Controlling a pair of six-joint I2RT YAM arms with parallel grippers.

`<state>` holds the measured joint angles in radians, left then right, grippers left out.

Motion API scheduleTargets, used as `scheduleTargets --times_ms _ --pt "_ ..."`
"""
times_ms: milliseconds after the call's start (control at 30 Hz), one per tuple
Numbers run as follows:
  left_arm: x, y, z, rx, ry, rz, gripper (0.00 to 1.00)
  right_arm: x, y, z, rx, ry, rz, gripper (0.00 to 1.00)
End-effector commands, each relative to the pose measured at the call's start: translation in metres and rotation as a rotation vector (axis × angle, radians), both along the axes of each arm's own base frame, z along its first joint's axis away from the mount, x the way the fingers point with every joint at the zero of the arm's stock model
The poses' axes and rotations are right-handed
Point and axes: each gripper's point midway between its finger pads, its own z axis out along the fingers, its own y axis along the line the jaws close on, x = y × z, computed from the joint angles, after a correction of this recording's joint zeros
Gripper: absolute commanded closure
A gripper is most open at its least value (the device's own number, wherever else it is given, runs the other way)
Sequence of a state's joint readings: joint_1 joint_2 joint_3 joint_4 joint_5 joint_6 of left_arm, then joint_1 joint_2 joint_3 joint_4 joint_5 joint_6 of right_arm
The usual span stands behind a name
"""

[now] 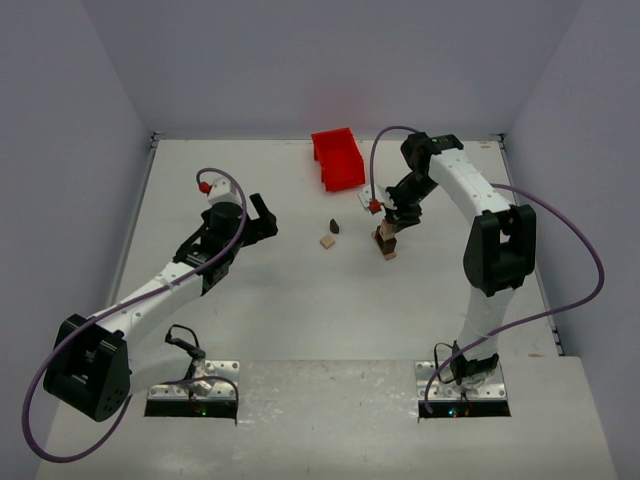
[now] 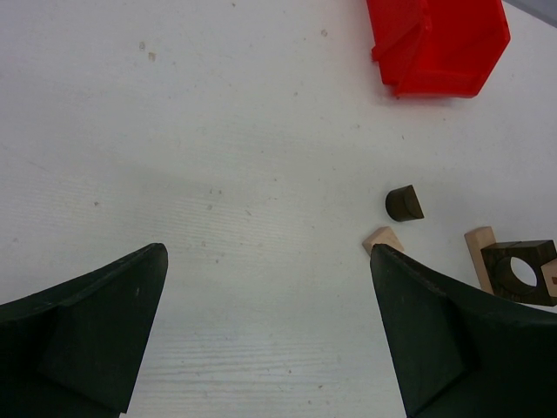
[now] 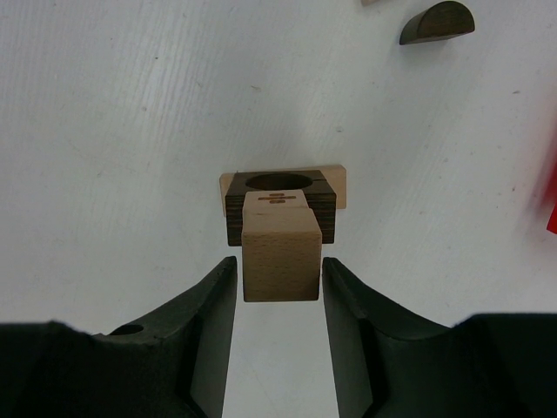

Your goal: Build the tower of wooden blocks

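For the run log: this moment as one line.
tower: pale cube on top | right end effector: open around cube | left end effector: open

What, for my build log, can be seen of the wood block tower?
The wood block tower is an upright four-piece wooden stack on the white table: a pale flat plank at the bottom, a dark brown block with a round hole on it, then a pale block, and a pale cube on top. The right gripper brackets the cube closely, slim gaps showing.
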<state>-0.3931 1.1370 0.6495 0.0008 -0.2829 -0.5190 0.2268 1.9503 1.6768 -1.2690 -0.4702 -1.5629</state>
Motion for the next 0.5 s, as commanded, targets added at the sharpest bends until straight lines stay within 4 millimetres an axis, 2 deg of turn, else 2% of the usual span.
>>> scheduleTargets --times_ms 0,167,233,300,333,367,400,433,467 --pt "0.012 -0.005 0.025 -0.018 -0.074 -0.011 0.00 0.000 0.004 0.006 0.004 -0.005 0.007 0.55" --pt "0.012 -0.005 0.025 -0.018 -0.074 -0.011 0.00 0.000 0.004 0.007 0.004 -0.009 0.009 0.51" --pt "0.012 -0.005 0.025 -0.019 -0.074 -0.012 0.00 0.000 0.005 0.007 0.004 -0.009 0.010 0.47" --pt "0.012 -0.005 0.026 -0.019 -0.074 -0.012 0.00 0.002 0.006 0.008 0.007 -0.018 0.007 0.38" --pt "0.012 -0.005 0.025 -0.018 -0.073 -0.012 0.00 0.003 0.006 0.010 0.006 -0.022 0.003 0.26" --pt "0.012 -0.005 0.025 -0.018 -0.073 -0.012 0.00 0.003 0.006 0.010 0.007 -0.022 0.001 0.25" --pt "0.011 -0.005 0.026 -0.019 -0.074 -0.012 0.00 0.003 0.007 0.013 0.010 -0.030 0.000 0.10" --pt "0.011 -0.005 0.026 -0.019 -0.074 -0.012 0.00 0.004 0.008 0.016 0.013 -0.036 -0.001 0.02" --pt "0.011 -0.005 0.026 -0.019 -0.074 -0.012 0.00 0.004 0.008 0.018 0.015 -0.041 -0.004 0.01"
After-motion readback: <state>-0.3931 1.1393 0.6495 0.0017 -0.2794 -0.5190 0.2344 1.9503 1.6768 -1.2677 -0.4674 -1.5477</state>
